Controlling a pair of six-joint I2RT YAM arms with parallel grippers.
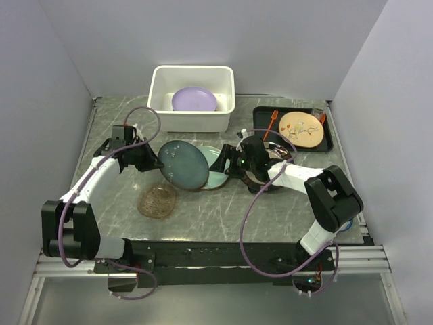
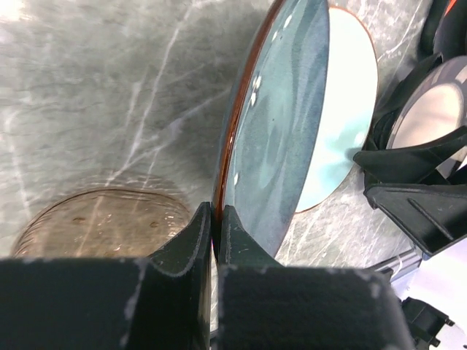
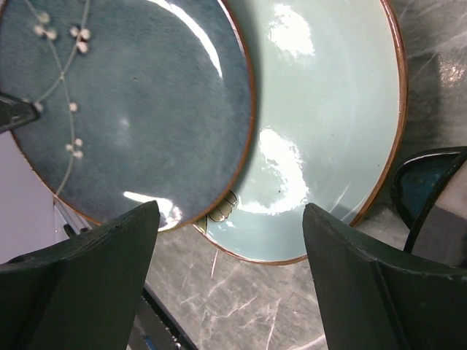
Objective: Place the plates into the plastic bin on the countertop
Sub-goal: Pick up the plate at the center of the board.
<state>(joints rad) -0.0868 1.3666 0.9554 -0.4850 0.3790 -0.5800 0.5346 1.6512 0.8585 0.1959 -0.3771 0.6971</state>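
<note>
The dark teal plate (image 1: 183,164) bears white blossom sprigs.

A plate (image 1: 194,99) lies in the bin (image 1: 193,123) at the back, the tray (image 1: 262,114) right of it, overlapping plates (image 1: 183,164) in front

White plastic bin (image 1: 191,122) at the back of the tabletop (image 1: 223,217), lavender plate (image 1: 194,99) flat inside. Dark teal plate (image 1: 183,164), brown rim, pale blossom sprig, tilted up on edge, rim pinched in the left pincer (image 2: 214,222). Pale green plate (image 3: 321,131) flat, partly under it. Amber glass plate (image 1: 157,201) flat, front left. Dark-rimmed cream plate (image 2: 430,109) beside the green one, mostly hidden.
</note>
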